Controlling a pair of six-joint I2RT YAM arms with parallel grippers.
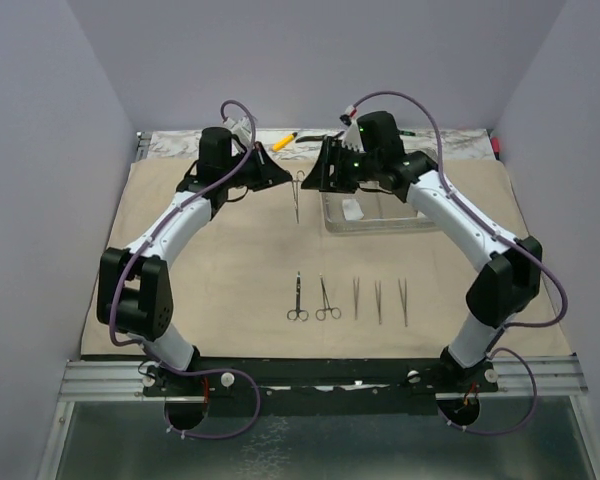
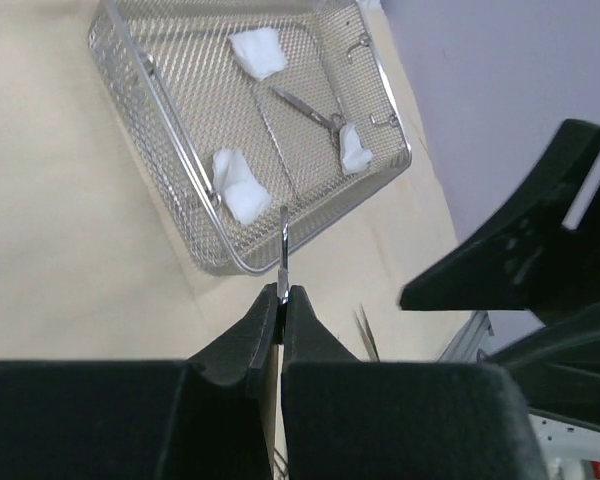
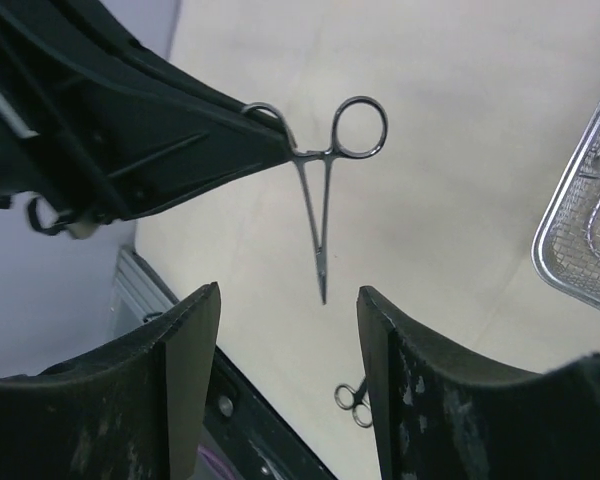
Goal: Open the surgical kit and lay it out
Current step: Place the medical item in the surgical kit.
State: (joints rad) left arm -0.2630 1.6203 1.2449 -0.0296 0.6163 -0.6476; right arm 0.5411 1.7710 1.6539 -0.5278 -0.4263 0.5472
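1. A clamp [image 3: 320,200] is being held by the left gripper [image 2: 283,293], whose fingers are being pressed shut on one ring handle. The clamp is hanging point downward in the air above the cloth [image 1: 230,260], just to the left of the tray [image 1: 380,228].
2. The right gripper [image 3: 288,292] is being held wide apart. The clamp's tip is hanging below its fingers and is being touched by neither, so nothing is being carried by this gripper.
3. The step in hand is judged to be the passing of the clamp from one arm to the other, on its way from the tray to the laid-out row.
4. On the near part of the cloth, two clamps [image 1: 297,300] and three tweezers [image 1: 378,300] are lying side by side, each apart from the next. In the tray, three gauze pieces [image 2: 238,185] and one more ring-handled instrument [image 2: 310,105] are waiting.
5. For the next move, the hanging clamp is to be taken over by the right gripper from the left.
6. Only one ring is being gripped, so some swinging is to be expected. The clamp should be held by the right gripper before the left fingers are parted.
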